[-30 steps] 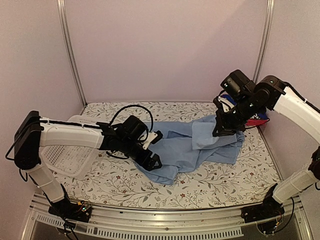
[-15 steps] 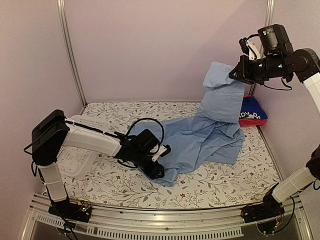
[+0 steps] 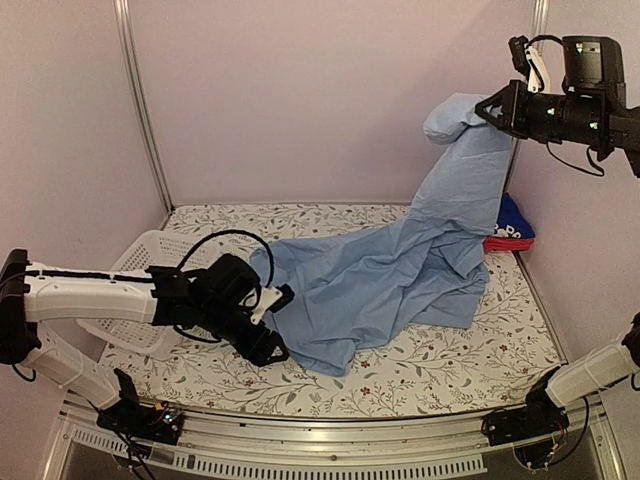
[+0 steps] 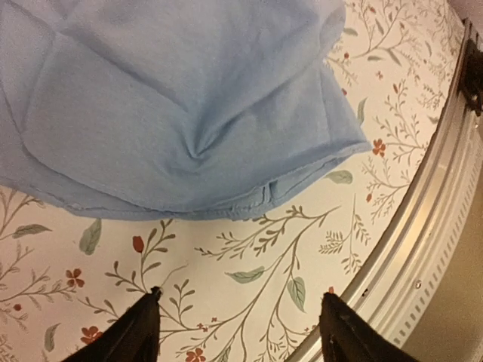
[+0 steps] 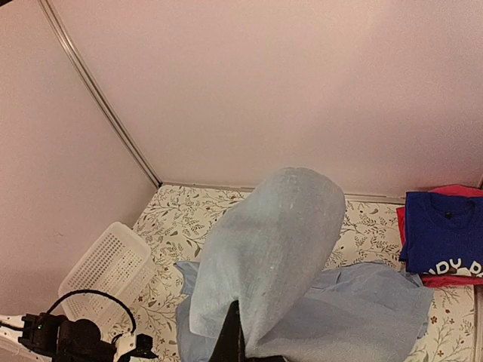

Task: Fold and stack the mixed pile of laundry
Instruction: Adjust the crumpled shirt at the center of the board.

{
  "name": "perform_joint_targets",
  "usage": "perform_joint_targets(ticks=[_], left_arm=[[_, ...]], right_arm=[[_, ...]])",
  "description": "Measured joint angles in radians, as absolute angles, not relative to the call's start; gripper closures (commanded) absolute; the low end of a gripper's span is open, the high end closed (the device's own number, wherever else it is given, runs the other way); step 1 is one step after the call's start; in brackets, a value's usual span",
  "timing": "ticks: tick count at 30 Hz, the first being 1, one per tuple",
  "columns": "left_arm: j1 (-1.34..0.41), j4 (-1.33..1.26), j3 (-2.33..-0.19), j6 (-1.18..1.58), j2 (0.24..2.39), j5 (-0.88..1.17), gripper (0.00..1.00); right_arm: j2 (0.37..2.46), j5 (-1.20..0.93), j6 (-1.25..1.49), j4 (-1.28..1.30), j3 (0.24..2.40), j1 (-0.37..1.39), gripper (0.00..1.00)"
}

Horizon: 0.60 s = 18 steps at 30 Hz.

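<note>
Your right gripper [image 3: 488, 108] is high above the far right corner of the floral-patterned table cover [image 3: 450, 365], with its jaws pressed together on a bunched fold of the large light-blue cloth shirt [image 3: 400, 290]. From that grip the shirt hangs down in a long drape to the cover, where the rest of it lies spread and rumpled across the middle, its near hem reaching toward the cover's front edge. Your left gripper [image 4: 240, 302] is low over the front left part of the cover, just beside that near hem. Its two fingers stand apart with only bare floral cloth between them, and in the left wrist view they do not touch the shirt. On the cover's far right corner, behind the hanging drape, you have a folded royal-blue shirt with white print [image 5: 441, 234] lying on top of a folded red-pink garment [image 5: 445, 280], which shows only as a strip along its edges. The white perforated plastic basket [image 3: 140, 262] sits tilted on the cover's left side, behind your left arm.
</note>
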<state>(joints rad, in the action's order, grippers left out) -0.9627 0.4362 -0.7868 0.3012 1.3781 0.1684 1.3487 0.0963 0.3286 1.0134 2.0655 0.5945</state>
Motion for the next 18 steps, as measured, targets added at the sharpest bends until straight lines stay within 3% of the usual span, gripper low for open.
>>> perform_joint_targets(ticks=[2, 7, 14, 18], left_arm=[[-0.925, 0.432, -0.810, 0.343, 1.327, 0.146, 0.15], [-0.641, 0.288, -0.852, 0.472, 1.307, 0.154, 0.15], [-0.500, 0.002, -0.822, 0.632, 1.465, 0.263, 0.39], [-0.500, -0.043, -0.857, 0.641, 1.604, 0.320, 0.43]], right_arm=[[1.349, 0.096, 0.318, 0.997, 2.065, 0.595, 1.00], [1.349, 0.094, 0.291, 0.968, 2.065, 0.595, 1.00], [1.349, 0.091, 0.272, 0.935, 1.993, 0.595, 1.00], [1.362, 0.091, 0.273, 0.935, 1.913, 0.595, 1.00]])
